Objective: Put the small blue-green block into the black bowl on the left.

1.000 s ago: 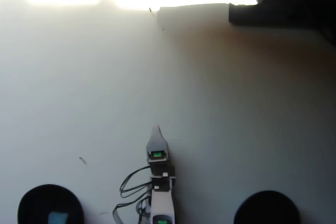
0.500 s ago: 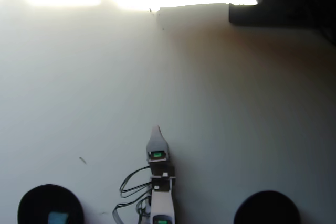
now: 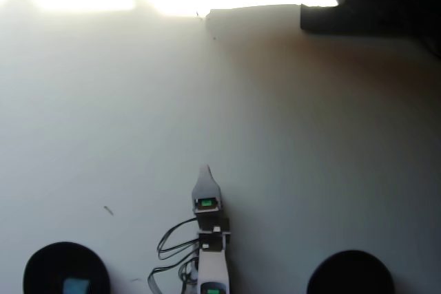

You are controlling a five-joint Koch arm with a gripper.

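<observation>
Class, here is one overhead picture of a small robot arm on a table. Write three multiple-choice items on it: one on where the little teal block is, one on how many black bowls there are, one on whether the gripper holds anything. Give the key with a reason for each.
1. Where is the small blue-green block?
A. On the bare table
B. In the bowl at lower left
C. In the bowl at lower right

2. How many black bowls show?
A. One
B. Two
C. Three

3. What does the gripper hold?
A. The block
B. A bowl
C. Nothing that can be seen

Key: 1 B, the teal patch lies inside the black bowl at lower left. 2 B, a second black bowl sits at lower right. 3 C, the tip points up the table, away from both bowls, with nothing at it.
</observation>
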